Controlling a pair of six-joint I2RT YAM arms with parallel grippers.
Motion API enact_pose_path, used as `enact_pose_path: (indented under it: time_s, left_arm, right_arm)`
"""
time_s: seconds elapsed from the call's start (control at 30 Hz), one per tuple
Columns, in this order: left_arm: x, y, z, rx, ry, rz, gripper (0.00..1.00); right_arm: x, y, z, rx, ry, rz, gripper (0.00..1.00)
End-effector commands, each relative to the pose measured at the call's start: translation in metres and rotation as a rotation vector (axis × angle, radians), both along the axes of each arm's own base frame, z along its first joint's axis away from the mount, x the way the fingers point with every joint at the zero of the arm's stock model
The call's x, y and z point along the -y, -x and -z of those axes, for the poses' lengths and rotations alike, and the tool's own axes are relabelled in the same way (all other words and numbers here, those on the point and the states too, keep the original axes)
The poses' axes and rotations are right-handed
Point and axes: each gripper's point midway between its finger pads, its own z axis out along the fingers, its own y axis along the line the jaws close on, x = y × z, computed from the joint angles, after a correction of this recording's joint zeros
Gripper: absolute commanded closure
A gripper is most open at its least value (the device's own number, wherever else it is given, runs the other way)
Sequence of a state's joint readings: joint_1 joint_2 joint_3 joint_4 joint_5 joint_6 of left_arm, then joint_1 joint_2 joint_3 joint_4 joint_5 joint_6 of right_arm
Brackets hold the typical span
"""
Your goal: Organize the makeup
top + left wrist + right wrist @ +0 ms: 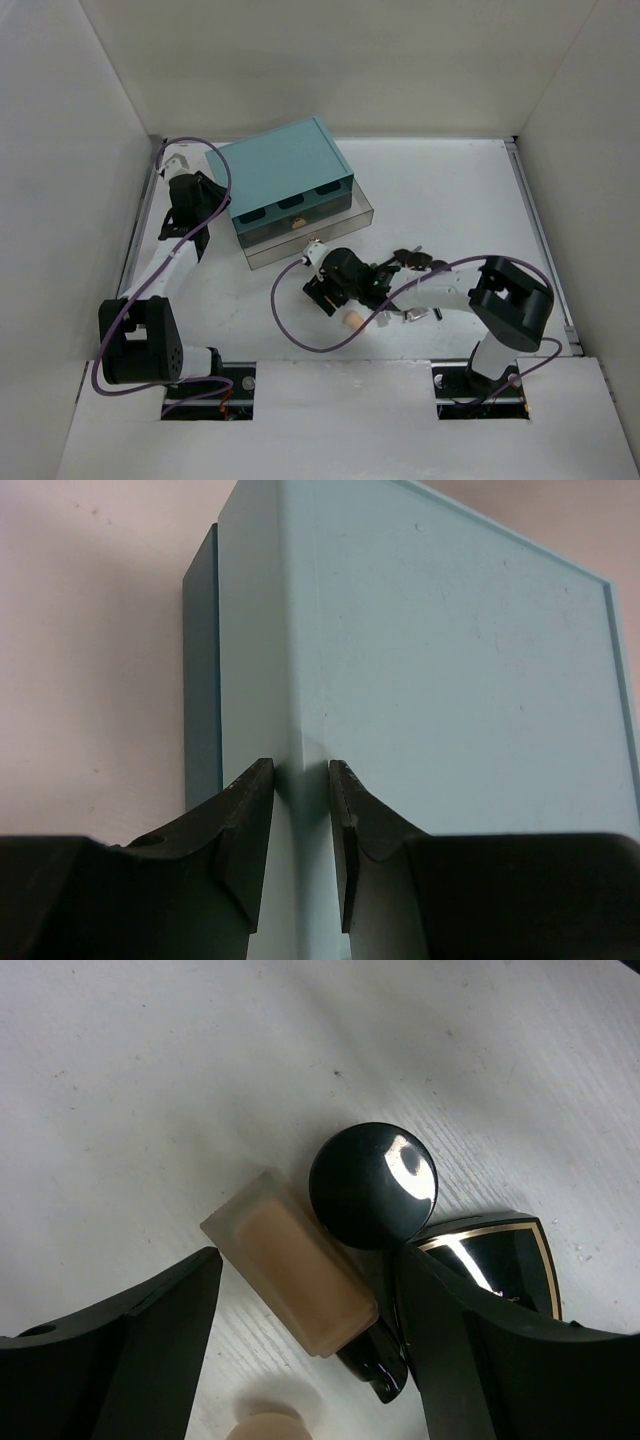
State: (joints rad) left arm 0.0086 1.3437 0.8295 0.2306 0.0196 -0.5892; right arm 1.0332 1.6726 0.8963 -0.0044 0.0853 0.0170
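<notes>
In the top view the teal box (285, 170) stands with its clear drawer (340, 230) pulled out toward the arms; the left gripper (205, 200) sits against the box's left end; the right gripper (338, 292) hangs low over the loose makeup lying in front of the box, just past the open drawer, with the peach sponge (352, 318) on the side of that cluster away from the box. In the left wrist view the jaws stand narrow astride a corner edge of the box, tips touching the faces on either side; whether they truly pinch or only brace, I cannot tell; either way that arm's job looks to be keeping the box from sliding. In the right wrist view the jaws are spread wide and released, nothing held; the frosted bottle (290, 1270) of tan liquid lies flat between them, the black round compact (372, 1185) touching its side, the black square compact (495, 1255) just beside the right finger. The step in hand is likely taking that bottle; close across its flat sides near mid-body, keep the right finger clear of the round compact, lift straight, then carry it to the box's drawer.
</notes>
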Motion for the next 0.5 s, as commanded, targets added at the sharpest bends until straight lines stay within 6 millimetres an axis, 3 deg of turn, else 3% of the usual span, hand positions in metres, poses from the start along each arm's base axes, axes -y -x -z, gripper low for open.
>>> enact_pose_path:
  time_s: [0.0,0.2,0.4,0.47]
  left_arm:
    - [0.009,0.02,0.041,-0.16,-0.002,0.05,0.79]
    - [0.009,0.022,0.038,-0.154,-0.004,0.05,0.78]
    - [0.009,0.025,0.031,-0.135,-0.004,0.05,0.74]
    - [0.01,0.025,0.027,-0.124,-0.006,0.052,0.74]
  right_arm:
    - [-0.011,0.001,0.003,0.019,-0.016,-0.034,0.24]
    - [-0.003,0.006,0.024,-0.02,0.068,-0.045,0.25]
    - [0.014,0.01,0.028,0.013,0.141,-0.011,0.51]
    - [0.018,0.009,0.022,0.051,0.152,0.006,0.64]
